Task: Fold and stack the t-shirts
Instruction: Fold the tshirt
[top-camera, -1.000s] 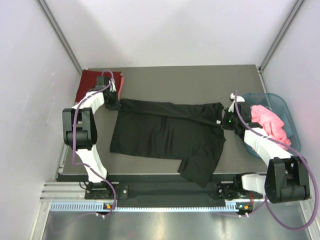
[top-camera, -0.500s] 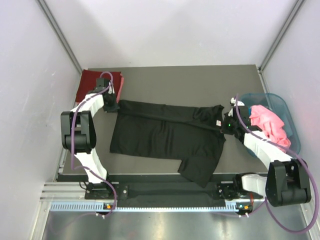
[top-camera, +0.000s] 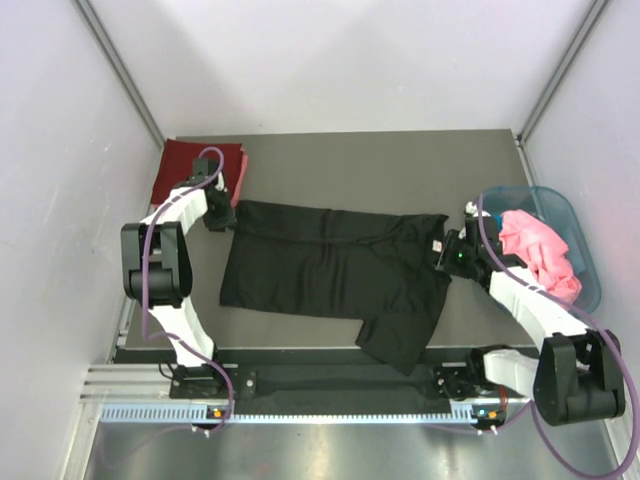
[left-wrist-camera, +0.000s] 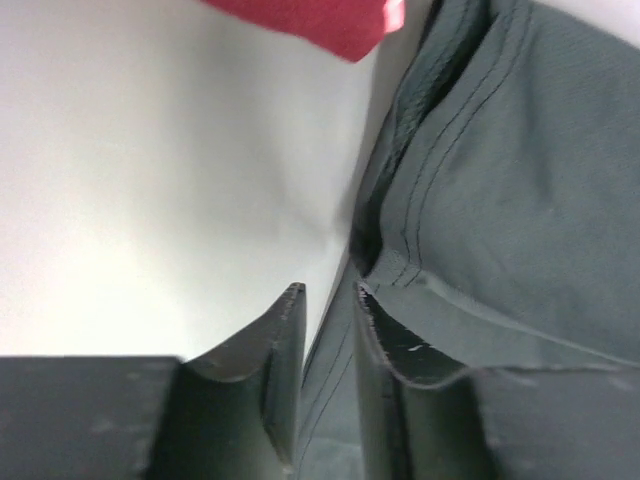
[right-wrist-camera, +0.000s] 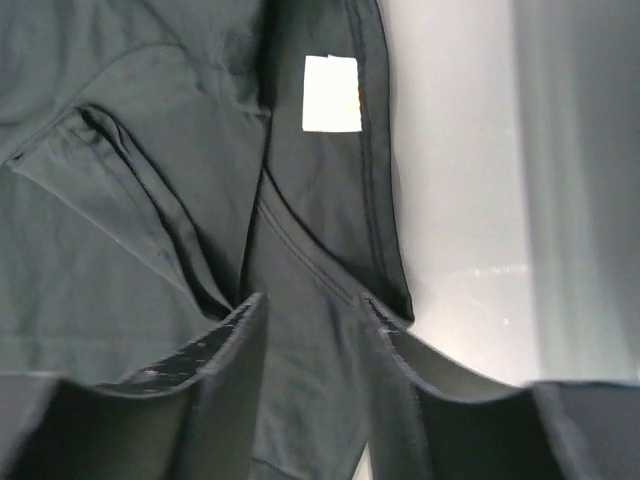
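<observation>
A large black t-shirt (top-camera: 330, 265) lies spread across the middle of the table, its far edge doubled over in a band. My left gripper (top-camera: 222, 215) is open at the shirt's far-left corner. In the left wrist view its jaws (left-wrist-camera: 330, 290) stand a little apart, with the stitched hem (left-wrist-camera: 400, 270) lying between them. My right gripper (top-camera: 447, 252) is open at the shirt's right edge. In the right wrist view the neck-side cloth lies slack between the parted fingers of that gripper (right-wrist-camera: 313, 298), below a white label (right-wrist-camera: 330, 93). A dark red t-shirt (top-camera: 195, 165) lies folded at the back left.
A teal plastic basket (top-camera: 560, 200) at the right edge of the table holds a pink t-shirt (top-camera: 540, 250). One black sleeve (top-camera: 400, 345) reaches towards the table's near edge. Grey walls close in the table's left, right and back sides.
Both grippers have come nearer with the shirt's far edge, laying it over the body. Both jaws, shut on the cloth before, now stand apart.
</observation>
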